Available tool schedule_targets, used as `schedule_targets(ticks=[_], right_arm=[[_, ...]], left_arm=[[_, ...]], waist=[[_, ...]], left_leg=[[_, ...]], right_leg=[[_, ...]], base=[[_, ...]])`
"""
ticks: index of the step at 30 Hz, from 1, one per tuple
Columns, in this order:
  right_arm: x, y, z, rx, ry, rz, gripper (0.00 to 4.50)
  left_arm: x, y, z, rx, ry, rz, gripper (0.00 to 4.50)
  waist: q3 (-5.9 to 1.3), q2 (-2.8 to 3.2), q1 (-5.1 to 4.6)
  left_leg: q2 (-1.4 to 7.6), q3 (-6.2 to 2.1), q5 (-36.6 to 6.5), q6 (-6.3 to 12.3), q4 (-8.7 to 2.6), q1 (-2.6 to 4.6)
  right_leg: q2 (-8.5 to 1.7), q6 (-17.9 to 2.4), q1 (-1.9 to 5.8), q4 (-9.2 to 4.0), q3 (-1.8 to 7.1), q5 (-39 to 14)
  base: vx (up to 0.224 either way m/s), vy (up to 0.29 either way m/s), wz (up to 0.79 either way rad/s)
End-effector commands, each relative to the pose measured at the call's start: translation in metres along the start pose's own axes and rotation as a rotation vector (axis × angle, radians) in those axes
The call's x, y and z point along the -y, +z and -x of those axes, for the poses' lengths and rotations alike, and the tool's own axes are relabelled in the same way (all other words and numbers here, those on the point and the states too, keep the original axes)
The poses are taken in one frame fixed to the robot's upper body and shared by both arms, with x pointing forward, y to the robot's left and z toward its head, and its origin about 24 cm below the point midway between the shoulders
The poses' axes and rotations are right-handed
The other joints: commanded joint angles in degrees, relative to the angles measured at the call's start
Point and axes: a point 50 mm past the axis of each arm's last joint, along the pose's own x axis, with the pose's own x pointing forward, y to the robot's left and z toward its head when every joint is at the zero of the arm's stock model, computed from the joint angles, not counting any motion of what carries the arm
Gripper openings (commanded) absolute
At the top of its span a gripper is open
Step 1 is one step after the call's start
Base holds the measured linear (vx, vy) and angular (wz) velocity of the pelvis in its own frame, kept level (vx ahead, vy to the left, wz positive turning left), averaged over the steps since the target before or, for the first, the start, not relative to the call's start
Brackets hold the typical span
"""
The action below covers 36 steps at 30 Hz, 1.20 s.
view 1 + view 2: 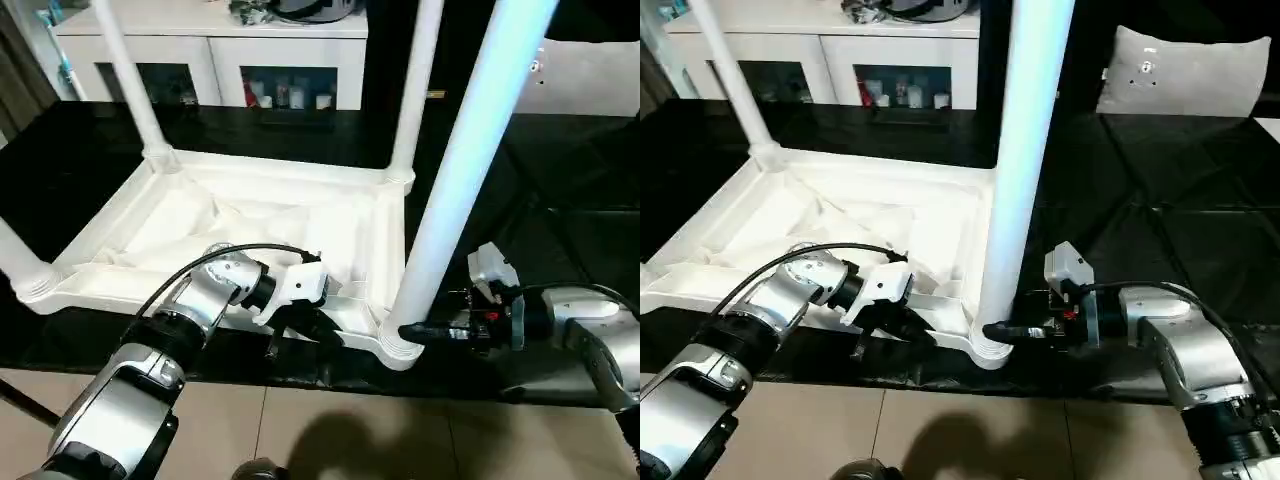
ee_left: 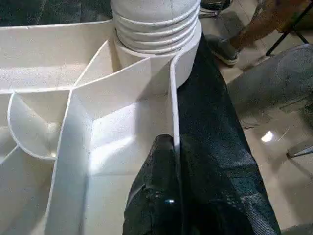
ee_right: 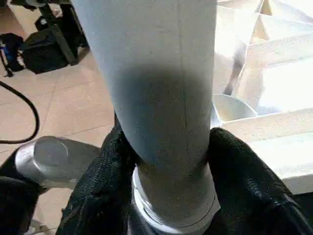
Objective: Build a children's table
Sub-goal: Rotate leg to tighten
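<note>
The white plastic table top [image 1: 250, 225] lies upside down, ribs up; the right end effector [image 3: 166, 196] squeezes its near round white leg [image 1: 455, 180], the left end effector [image 2: 164, 196] is clenched on its rim.

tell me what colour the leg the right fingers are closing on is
White leg, clearest in the right wrist view.

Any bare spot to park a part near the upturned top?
Free: black mat beyond the right gripper. Crowded: near rim of the white ribbed plastic tabletop, pinched by the left gripper, and the near white round leg.
</note>
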Motion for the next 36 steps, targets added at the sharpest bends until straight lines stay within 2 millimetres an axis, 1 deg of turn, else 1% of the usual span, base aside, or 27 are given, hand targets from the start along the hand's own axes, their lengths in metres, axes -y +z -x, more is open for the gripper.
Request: schedule_targets(ticks=[1,4,7,8,9,10,11,12,13,14,15,16,17,18,19,21,22,23,24,25,28,30,31,32,33,35,36], right_arm=[[0.000,0.002,-0.002,0.000,0.025,-0.007,1.95],[-0.002,0.002,-0.005,0.010,0.034,-0.015,1.93],[-0.005,0.005,-0.011,0.047,0.015,-0.022,1.93],[-0.006,0.007,-0.015,0.061,-0.007,-0.029,1.93],[-0.006,0.007,-0.024,0.075,-0.077,-0.045,1.93],[-0.004,0.007,-0.030,0.082,-0.134,-0.052,1.93],[-0.002,0.007,-0.034,0.087,-0.171,-0.057,1.93],[0.003,0.007,-0.042,0.101,-0.279,-0.086,1.93],[0.008,0.008,-0.049,0.112,-0.367,-0.111,1.92],[0.013,0.009,-0.054,0.119,-0.436,-0.140,1.91],[0.013,0.009,-0.055,0.120,-0.446,-0.144,1.91],[0.019,0.012,-0.062,0.131,-0.540,-0.187,1.91],[0.021,0.012,-0.063,0.134,-0.569,-0.201,1.91],[0.023,0.014,-0.067,0.141,-0.624,-0.226,1.91],[0.026,0.016,-0.071,0.145,-0.681,-0.248,1.91],[0.026,0.017,-0.072,0.147,-0.694,-0.252,1.91],[0.026,0.018,-0.074,0.149,-0.715,-0.259,2.26],[0.026,0.022,-0.077,0.163,-0.717,-0.231,2.47],[0.026,0.022,-0.077,0.163,-0.717,-0.231,2.47],[0.024,0.025,-0.079,0.190,-0.718,-0.198,2.63],[0.023,0.026,-0.068,0.215,-0.702,-0.180,2.80],[0.024,0.026,-0.061,0.217,-0.698,-0.169,3.03],[0.025,0.025,-0.055,0.215,-0.695,-0.158,3.20],[0.025,0.024,-0.051,0.208,-0.689,-0.149,3.20],[0.025,0.024,-0.047,0.201,-0.685,-0.141,3.36],[0.026,0.020,-0.029,0.166,-0.639,-0.088,3.48],[0.025,0.020,-0.027,0.164,-0.623,-0.078,3.58]], left_arm=[[-0.003,0.013,-0.002,0.028,-0.024,-0.060,0.00],[-0.006,0.014,-0.002,0.036,0.013,-0.038,0.00],[-0.012,0.017,-0.004,0.063,0.077,0.013,0.00],[-0.015,0.020,-0.006,0.078,0.115,0.039,0.00],[-0.021,0.026,-0.009,0.101,0.174,0.069,0.00],[-0.025,0.030,-0.011,0.114,0.207,0.083,0.00],[-0.027,0.032,-0.013,0.122,0.228,0.091,0.00],[-0.032,0.037,-0.017,0.134,0.271,0.106,0.00],[-0.035,0.042,-0.022,0.141,0.303,0.113,0.00],[-0.037,0.045,-0.026,0.146,0.337,0.122,0.00],[-0.038,0.046,-0.027,0.148,0.342,0.124,0.00],[-0.042,0.050,-0.034,0.159,0.394,0.148,0.00],[-0.043,0.052,-0.035,0.164,0.410,0.155,0.00],[-0.045,0.055,-0.038,0.174,0.441,0.168,0.00],[-0.047,0.057,-0.041,0.180,0.465,0.178,0.00],[-0.048,0.058,-0.042,0.182,0.474,0.183,0.00],[-0.048,0.060,-0.043,0.184,0.488,0.189,0.00],[-0.050,0.062,-0.046,0.190,0.504,0.191,0.00],[-0.050,0.062,-0.046,0.190,0.504,0.191,0.00],[-0.051,0.065,-0.048,0.194,0.523,0.187,0.00],[-0.048,0.062,-0.044,0.180,0.508,0.141,0.00],[-0.047,0.059,-0.041,0.180,0.491,0.126,0.00],[-0.045,0.057,-0.039,0.183,0.474,0.116,0.00],[-0.043,0.055,-0.037,0.182,0.462,0.111,0.00],[-0.042,0.053,-0.035,0.181,0.453,0.108,0.00],[-0.036,0.046,-0.029,0.182,0.393,0.081,0.00],[-0.035,0.045,-0.027,0.183,0.381,0.073,0.00]], waist=[[-3.91,-1.60,-0.32],[-3.84,-1.67,-0.34],[-3.71,-1.77,-0.36],[-3.70,-1.78,-0.39],[-3.68,-1.57,-0.32],[-3.52,-1.59,-0.54],[-3.55,-1.68,-0.89],[-3.51,-1.30,-1.30],[-3.62,-1.49,-1.58],[-3.72,-1.47,-2.32],[-3.79,-1.53,-3.08],[-3.83,-1.56,-3.31],[-3.84,-1.59,-3.58],[-3.90,-1.64,-3.58],[-3.93,-0.96,-3.61],[-4.07,-1.32,-3.86],[-4.06,-1.22,-3.89],[-4.11,-1.16,-4.00],[-4.14,-1.15,-4.01],[-4.14,-1.11,-4.02],[-4.07,-1.18,-3.98],[-4.04,-1.29,-3.97],[-4.02,-1.22,-3.87],[-4.00,-1.27,-3.82],[-3.95,-1.08,-3.75],[-3.96,-1.18,-3.75],[-3.94,-1.24,-3.61]], left_leg=[[3.68,-1.27,-14.44,3.62,-4.09,1.36],[3.65,-1.24,-14.36,3.66,-4.09,1.34],[3.56,-1.27,-14.52,3.39,-4.14,1.41],[3.52,-1.29,-14.72,3.31,-4.13,1.39],[3.50,-1.33,-14.82,3.05,-4.14,1.55],[3.53,-1.26,-15.20,2.74,-4.22,1.62],[3.27,-1.38,-15.50,2.09,-4.20,1.49],[3.10,-1.52,-16.14,1.21,-4.32,1.55],[2.98,-1.65,-16.56,0.88,-4.33,1.50],[3.02,-1.92,-16.78,0.24,-4.52,1.22],[3.02,-1.89,-17.06,0.28,-4.53,1.33],[2.97,-1.86,-16.73,0.45,-4.44,1.29],[2.71,-1.63,-16.06,1.07,-4.27,1.24],[2.56,-1.58,-15.39,1.40,-4.16,1.13],[2.42,-1.54,-13.90,1.96,-4.08,1.02],[2.49,-1.48,-12.82,2.40,-4.15,0.88],[2.60,-1.45,-12.42,2.51,-4.16,0.89],[2.62,-1.45,-11.97,2.80,-4.20,0.80],[2.61,-1.37,-11.88,2.91,-4.15,0.83],[2.73,-1.37,-11.95,3.21,-4.18,0.84],[2.69,-1.32,-11.99,3.59,-4.16,0.84],[2.71,-1.27,-12.10,3.93,-4.13,0.86],[2.72,-1.28,-12.20,4.17,-4.11,0.85],[2.78,-1.26,-12.29,4.22,-4.11,0.90],[2.79,-1.27,-12.31,4.37,-4.11,0.84],[2.77,-1.24,-12.47,4.43,-4.08,0.82],[2.80,-1.30,-12.77,4.52,-4.08,0.78]], right_leg=[[-4.39,-8.98,2.54,-4.44,2.69,-24.06],[-4.36,-8.68,2.49,-4.50,2.68,-24.66],[-4.35,-7.90,2.40,-4.79,2.64,-26.75],[-4.41,-7.70,2.40,-4.86,2.63,-27.31],[-4.37,-7.37,2.26,-4.95,2.62,-28.00],[-4.16,-7.30,2.04,-5.08,2.70,-28.32],[-4.18,-7.10,2.12,-5.06,2.54,-29.07],[-4.08,-6.38,1.97,-5.40,2.37,-30.21],[-4.21,-6.15,2.15,-5.36,2.17,-30.43],[-4.19,-5.97,2.39,-5.19,2.06,-29.75],[-4.07,-6.28,2.28,-5.23,2.16,-28.30],[-4.05,-6.53,2.31,-5.15,2.25,-27.40],[-4.06,-7.10,2.23,-5.15,2.40,-26.38],[-4.14,-7.16,2.39,-5.14,2.36,-26.17],[-4.18,-6.96,2.44,-5.17,2.35,-26.09],[-3.92,-6.85,2.65,-5.08,2.35,-24.28],[-3.89,-7.10,2.60,-4.95,2.45,-23.25],[-3.83,-7.54,2.66,-4.80,2.47,-21.71],[-3.81,-7.68,2.65,-4.78,2.48,-21.11],[-3.89,-8.34,2.73,-4.61,2.56,-19.79],[-3.95,-8.62,2.84,-4.63,2.60,-19.56],[-3.92,-8.65,2.90,-4.66,2.61,-19.72],[-3.95,-8.55,2.98,-4.73,2.60,-19.92],[-3.97,-8.50,2.99,-4.72,2.64,-19.96],[-3.98,-8.60,2.95,-4.69,2.65,-20.00],[-3.98,-8.64,3.00,-4.74,2.61,-20.33],[-4.10,-8.49,3.13,-4.80,2.57,-20.74]], base=[[0.000,0.000,0.00],[0.000,0.000,0.00],[0.000,0.000,0.00],[0.000,0.000,0.00],[0.000,0.000,0.00],[0.000,0.000,0.00],[0.000,0.000,0.00],[0.000,0.000,0.00],[0.000,0.000,0.00],[0.000,0.000,0.00],[0.000,0.000,0.00],[0.000,0.000,0.00],[0.000,0.000,0.00],[0.000,0.000,0.00],[0.000,0.000,0.00],[0.000,0.000,0.00],[0.000,0.000,0.00],[0.000,0.000,0.00],[0.000,0.000,0.00],[0.000,0.000,0.00],[0.000,0.000,0.00],[0.000,0.000,0.00],[0.000,0.000,0.00],[0.000,0.000,0.00],[0.000,0.000,0.00],[0.000,0.000,0.00],[0.000,0.000,0.00]])
